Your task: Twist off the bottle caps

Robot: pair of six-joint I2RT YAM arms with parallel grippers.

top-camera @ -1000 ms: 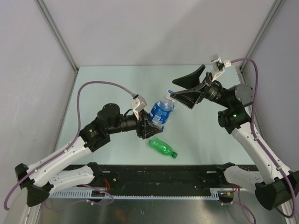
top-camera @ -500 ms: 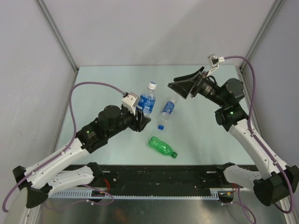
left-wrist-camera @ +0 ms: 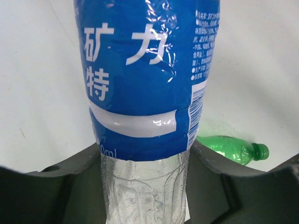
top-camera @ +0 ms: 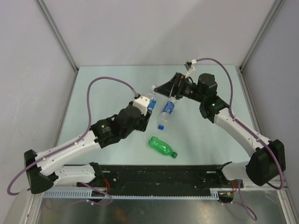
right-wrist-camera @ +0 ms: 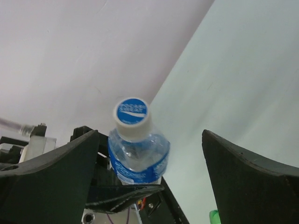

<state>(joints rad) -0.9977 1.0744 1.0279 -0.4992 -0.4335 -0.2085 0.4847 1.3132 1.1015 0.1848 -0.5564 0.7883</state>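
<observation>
A clear bottle [left-wrist-camera: 140, 70] with a blue label stands upright between my left gripper's [left-wrist-camera: 145, 186] jaws, which are shut on its clear lower body. In the top view this bottle [top-camera: 150, 104] sits at table centre with its cap [top-camera: 153, 88] on top. The cap [right-wrist-camera: 132, 116] is white with a blue top. My right gripper [right-wrist-camera: 150, 135] is open, its fingers [right-wrist-camera: 51, 177] spread wide on either side of the cap without touching it. A second clear bottle [top-camera: 166, 111] lies on the table. The green bottle [top-camera: 160, 146] with its green cap [top-camera: 174, 155] lies nearer me.
The light green table [top-camera: 103, 84] is walled at the back and at both sides. The green bottle [left-wrist-camera: 231, 148] lies just beyond the left gripper's right jaw. The right gripper [top-camera: 163, 87] hangs above the lying clear bottle.
The left arm carried its bottle left and set it upright. The right gripper swung left and down until its open fingers flank the cap.
</observation>
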